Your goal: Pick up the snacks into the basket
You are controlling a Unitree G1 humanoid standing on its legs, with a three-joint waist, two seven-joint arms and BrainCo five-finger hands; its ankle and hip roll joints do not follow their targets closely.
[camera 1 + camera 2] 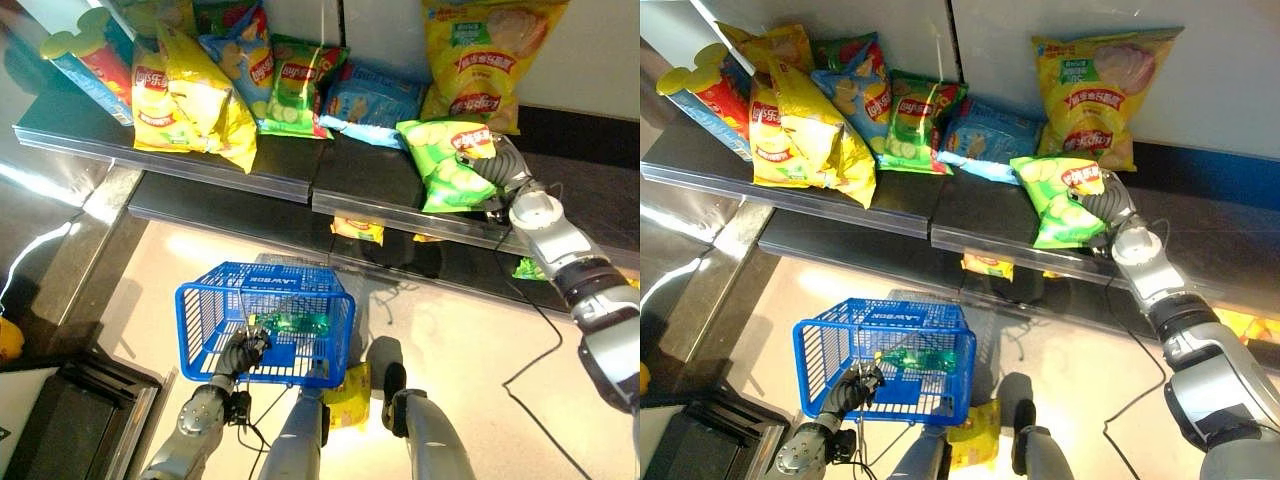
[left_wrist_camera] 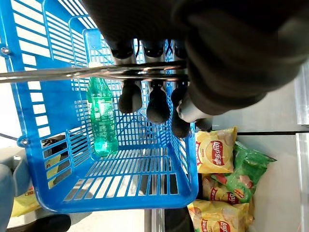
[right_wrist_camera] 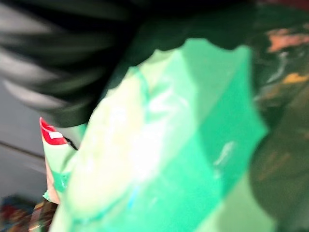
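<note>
Early stage. Right hand (image 1: pixel 1110 215) seemingly clamped on green chip bag (image 1: pixel 1060 200) at shelf (image 1: pixel 970 225) edge, grip blurred. Left hand (image 2: pixel 154 96) curled round handle of blue basket (image 1: pixel 265 325), which holds only a green bottle (image 2: pixel 102 118). Most other snacks shelved.

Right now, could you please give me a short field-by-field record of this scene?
right hand: right hand on the light green chip bag, at the shelf front
left hand: left hand curled round the blue basket handle
basket contents: green bottle
floor: yellow bag beside basket
shelf stock: other chip bags further back
</note>
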